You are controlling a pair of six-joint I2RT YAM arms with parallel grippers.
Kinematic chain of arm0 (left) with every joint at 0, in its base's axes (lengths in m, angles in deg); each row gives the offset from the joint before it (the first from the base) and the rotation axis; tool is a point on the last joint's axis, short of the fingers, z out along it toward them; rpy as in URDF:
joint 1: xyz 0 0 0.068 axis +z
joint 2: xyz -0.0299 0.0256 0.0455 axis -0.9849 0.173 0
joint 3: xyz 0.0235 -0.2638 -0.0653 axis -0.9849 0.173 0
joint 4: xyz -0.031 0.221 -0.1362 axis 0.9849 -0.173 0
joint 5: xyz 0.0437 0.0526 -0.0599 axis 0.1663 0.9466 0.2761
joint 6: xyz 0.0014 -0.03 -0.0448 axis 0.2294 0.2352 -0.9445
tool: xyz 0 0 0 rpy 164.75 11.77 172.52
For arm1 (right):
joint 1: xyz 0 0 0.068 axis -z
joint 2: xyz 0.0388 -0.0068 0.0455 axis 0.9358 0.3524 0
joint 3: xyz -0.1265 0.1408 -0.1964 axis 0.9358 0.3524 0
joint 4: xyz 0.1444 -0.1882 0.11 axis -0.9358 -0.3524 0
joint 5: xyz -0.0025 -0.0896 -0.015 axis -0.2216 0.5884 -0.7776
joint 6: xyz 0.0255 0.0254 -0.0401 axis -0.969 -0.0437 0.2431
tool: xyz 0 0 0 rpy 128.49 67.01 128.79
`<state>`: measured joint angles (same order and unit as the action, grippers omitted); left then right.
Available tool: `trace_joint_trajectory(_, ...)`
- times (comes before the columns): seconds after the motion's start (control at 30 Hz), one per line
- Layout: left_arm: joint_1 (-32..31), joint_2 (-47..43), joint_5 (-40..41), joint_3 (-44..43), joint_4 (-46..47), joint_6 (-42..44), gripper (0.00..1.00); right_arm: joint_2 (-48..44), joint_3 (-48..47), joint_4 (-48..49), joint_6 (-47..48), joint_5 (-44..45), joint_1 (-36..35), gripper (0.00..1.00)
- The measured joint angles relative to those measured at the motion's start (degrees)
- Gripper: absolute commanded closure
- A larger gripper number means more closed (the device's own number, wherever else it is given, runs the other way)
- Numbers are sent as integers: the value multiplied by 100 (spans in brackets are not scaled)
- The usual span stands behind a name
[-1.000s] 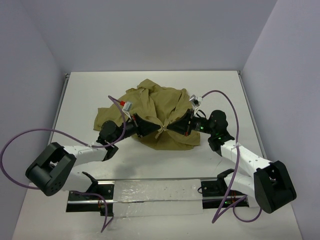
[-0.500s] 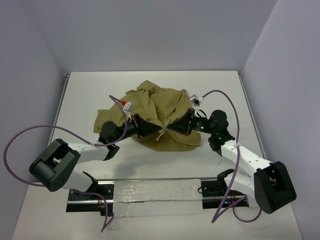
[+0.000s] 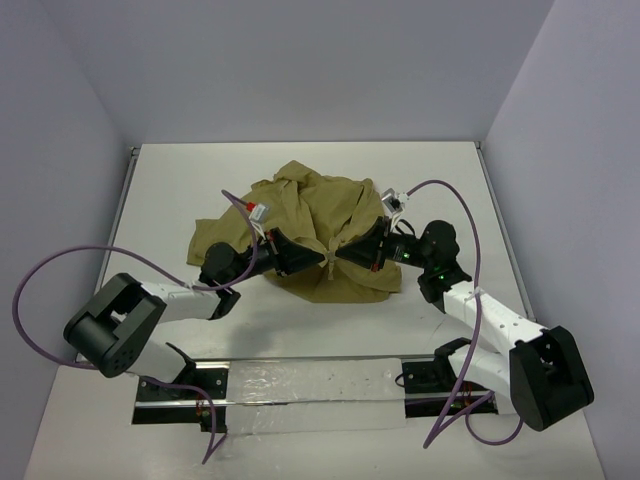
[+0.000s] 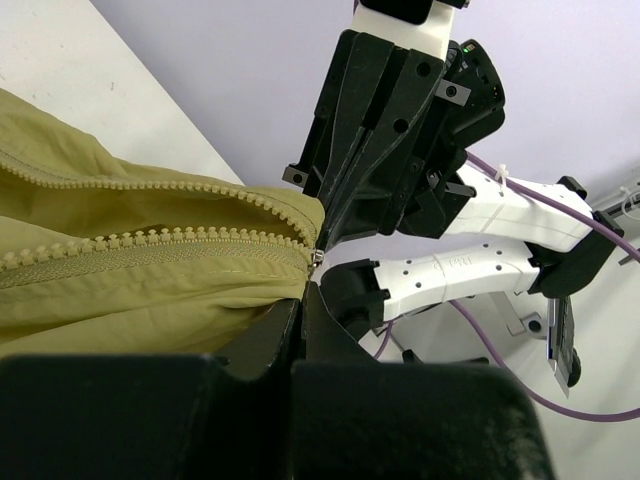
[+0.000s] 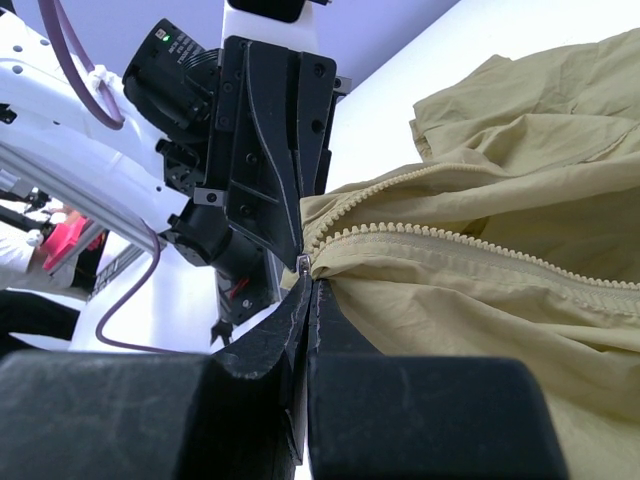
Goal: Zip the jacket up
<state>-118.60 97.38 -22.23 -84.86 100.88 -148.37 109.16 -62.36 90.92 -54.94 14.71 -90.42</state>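
Note:
The olive-tan jacket (image 3: 310, 215) lies bunched at the table's middle. Its zipper is open, with two tooth rows running to a small metal slider (image 4: 317, 258). My left gripper (image 3: 308, 262) and right gripper (image 3: 346, 256) meet tip to tip at the jacket's near edge. In the left wrist view my left gripper (image 4: 299, 303) is shut on the jacket's cloth just below the slider, with the right gripper (image 4: 335, 225) facing it. In the right wrist view my right gripper (image 5: 311, 287) is shut on the jacket (image 5: 520, 250) at the slider (image 5: 303, 262).
The white table (image 3: 300, 320) has a raised rim at the left (image 3: 118, 215) and walls on three sides. A metal rail with clear film (image 3: 300, 385) runs across the near edge. Purple cables (image 3: 60, 275) loop beside both arms.
Both grippers stay shut at the zipper's end. The point where they meet has crept slightly to the right, and the left arm's near links have shifted right a little.

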Motion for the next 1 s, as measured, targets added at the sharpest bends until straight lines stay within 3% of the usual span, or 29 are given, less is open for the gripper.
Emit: trace_joint_trajectory(1.0, 13, 653, -515, -246, 141, -254, 100, 278, -138, 108, -140, -106, 11, 100)
